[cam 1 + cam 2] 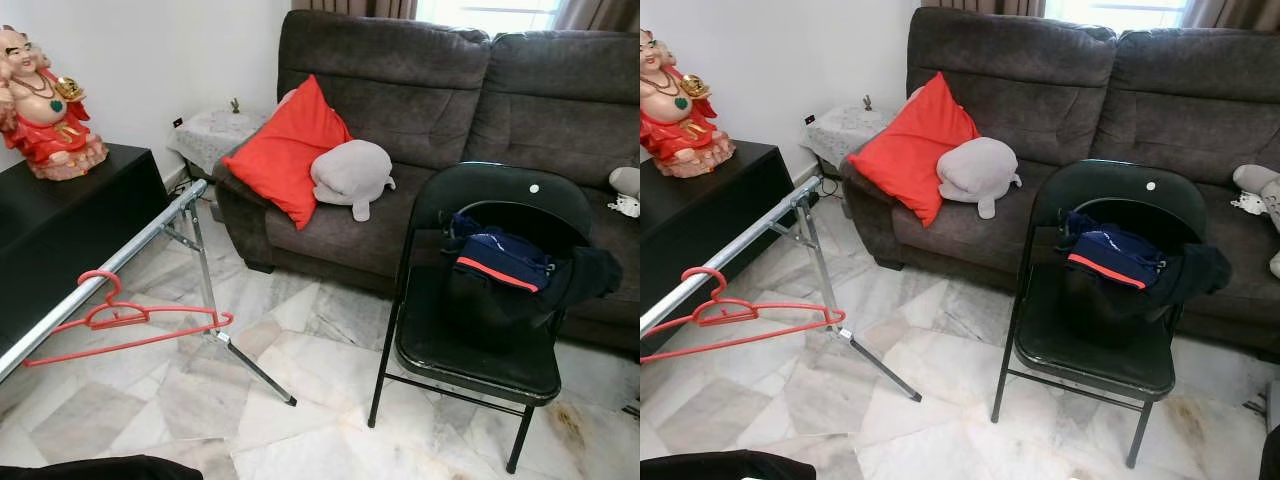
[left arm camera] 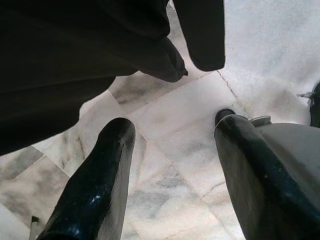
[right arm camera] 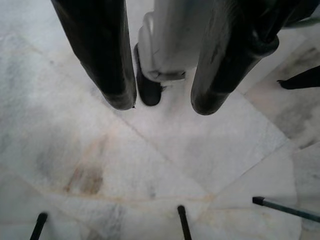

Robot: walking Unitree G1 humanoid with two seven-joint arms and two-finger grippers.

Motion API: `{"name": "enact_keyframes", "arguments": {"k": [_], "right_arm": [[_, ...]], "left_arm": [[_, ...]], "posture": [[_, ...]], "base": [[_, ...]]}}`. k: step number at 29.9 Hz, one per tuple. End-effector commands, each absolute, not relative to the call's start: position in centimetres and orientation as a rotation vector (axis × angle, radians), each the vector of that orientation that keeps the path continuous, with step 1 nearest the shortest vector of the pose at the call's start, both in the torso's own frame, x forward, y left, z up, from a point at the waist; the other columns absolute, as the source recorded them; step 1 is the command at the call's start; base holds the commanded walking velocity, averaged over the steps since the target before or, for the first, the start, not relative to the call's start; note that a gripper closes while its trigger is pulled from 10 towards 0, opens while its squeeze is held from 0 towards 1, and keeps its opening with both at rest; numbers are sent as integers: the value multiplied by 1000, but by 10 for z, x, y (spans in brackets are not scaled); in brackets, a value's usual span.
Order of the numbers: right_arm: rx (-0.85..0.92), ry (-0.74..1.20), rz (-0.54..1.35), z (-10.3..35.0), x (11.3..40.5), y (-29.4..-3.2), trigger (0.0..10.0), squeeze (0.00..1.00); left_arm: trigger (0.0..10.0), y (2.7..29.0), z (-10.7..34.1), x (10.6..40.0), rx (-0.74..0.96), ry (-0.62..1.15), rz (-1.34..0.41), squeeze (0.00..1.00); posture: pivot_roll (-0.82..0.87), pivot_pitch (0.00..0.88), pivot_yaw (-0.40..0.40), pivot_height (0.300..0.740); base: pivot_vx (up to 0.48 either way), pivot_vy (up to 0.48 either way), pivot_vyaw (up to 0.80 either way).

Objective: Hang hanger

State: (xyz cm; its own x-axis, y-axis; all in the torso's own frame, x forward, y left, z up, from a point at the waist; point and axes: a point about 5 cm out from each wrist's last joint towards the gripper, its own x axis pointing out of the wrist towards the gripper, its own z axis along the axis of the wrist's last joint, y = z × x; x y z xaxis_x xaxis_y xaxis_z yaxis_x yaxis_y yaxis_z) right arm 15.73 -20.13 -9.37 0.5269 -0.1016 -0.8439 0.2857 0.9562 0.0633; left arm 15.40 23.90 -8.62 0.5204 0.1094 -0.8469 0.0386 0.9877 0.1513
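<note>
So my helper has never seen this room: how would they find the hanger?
Left of the dark grey fabric sofa a silver metal rack rail slants past a black cabinet. The red plastic hanger hooks over that rail, the only thing hanging there.

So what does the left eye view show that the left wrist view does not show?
The left eye view shows the red plastic hanger hooked on the silver metal rail, the black folding chair with dark folded clothes on its seat, and the grey sofa with a red cushion. The left wrist view shows the left gripper with its two black fingers apart and empty. Both show the white marble floor.
</note>
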Motion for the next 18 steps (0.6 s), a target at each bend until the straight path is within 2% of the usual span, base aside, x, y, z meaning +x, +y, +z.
{"name": "enact_keyframes", "arguments": {"k": [1,8,12,18], "right_arm": [[208,985,-240,-92,161,-202,10000,0],[211,982,-245,-92,162,-203,10000,0],[210,983,-243,-92,162,-203,10000,0],[215,975,-249,-91,162,-203,10000,0]], "left_arm": [[10000,241,-85,155,157,1021,47,0],[10000,239,-84,158,156,1010,40,0],[10000,239,-83,160,157,1002,40,0],[10000,239,-83,160,159,1004,37,0]], "posture": [[51,0,24,740],[52,0,26,740],[53,0,26,740],[55,0,29,740]], "base": [[0,-240,0],[0,-242,0],[0,-243,-708],[0,0,0]]}}
